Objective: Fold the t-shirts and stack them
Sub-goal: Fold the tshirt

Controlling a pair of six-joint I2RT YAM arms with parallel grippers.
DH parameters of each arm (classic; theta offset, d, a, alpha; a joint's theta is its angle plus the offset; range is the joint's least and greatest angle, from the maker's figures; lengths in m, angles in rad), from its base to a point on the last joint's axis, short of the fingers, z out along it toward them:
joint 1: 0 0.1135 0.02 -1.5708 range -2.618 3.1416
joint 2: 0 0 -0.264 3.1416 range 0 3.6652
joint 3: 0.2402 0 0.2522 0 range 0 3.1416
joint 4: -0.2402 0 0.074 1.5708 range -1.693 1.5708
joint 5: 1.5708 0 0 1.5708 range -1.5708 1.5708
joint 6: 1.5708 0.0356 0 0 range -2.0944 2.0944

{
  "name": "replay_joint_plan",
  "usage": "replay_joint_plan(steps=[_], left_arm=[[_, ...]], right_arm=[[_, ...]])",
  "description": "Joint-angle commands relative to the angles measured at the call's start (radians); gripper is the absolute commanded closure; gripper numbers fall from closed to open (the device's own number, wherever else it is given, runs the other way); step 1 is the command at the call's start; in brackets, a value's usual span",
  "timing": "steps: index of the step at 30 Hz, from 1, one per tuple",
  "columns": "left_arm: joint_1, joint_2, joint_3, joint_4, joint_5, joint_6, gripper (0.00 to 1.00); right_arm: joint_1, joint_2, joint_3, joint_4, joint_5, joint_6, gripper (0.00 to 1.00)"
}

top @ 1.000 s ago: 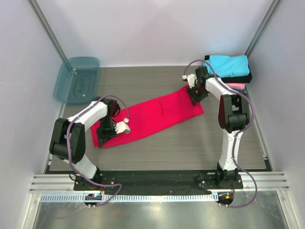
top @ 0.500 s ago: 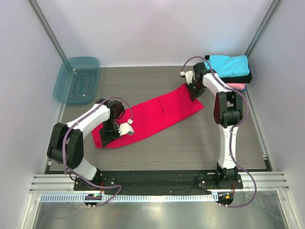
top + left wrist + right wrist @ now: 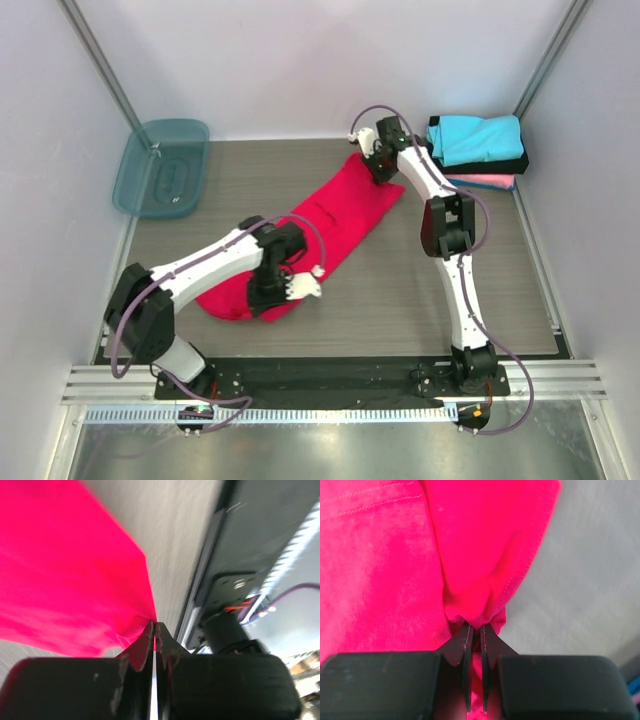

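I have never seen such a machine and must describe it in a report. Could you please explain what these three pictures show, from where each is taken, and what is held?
These are two robot arms bolted at the near edge of a table. The wide picture comes from a camera fixed above and behind them: the left arm on the left, the right arm on the right. The two close pictures come from a camera on each wrist. On the table lies a long red t-shirt. A stack of folded shirts sits at the far right, a teal plastic bin at the far left. The left end effector is shut on the red t-shirt's near end, the right end effector on its far end.
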Motion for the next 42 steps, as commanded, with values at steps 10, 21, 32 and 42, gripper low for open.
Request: replay_joint_plan(steps=[10,21,32,42], left_arm=[[-0.365,0.345,0.326,-0.086,0.289,-0.074,1.0],[-0.41,0.591,0.617,-0.003,0.338,-0.096,1.0],[-0.399,0.507,0.764,0.086,0.29,-0.218,0.67],[-0.093,0.111,0.532,0.299,0.13,-0.433,0.67]], right_arm=[[0.113,0.142,0.069,0.506,0.062,-0.007,0.84],[0.121,0.274,0.195,0.788,0.029,0.034,0.82],[0.122,0.152,0.19,0.972,0.185,0.128,0.36],[0.067,-0.31,-0.232,0.784,0.209,0.306,0.31]])
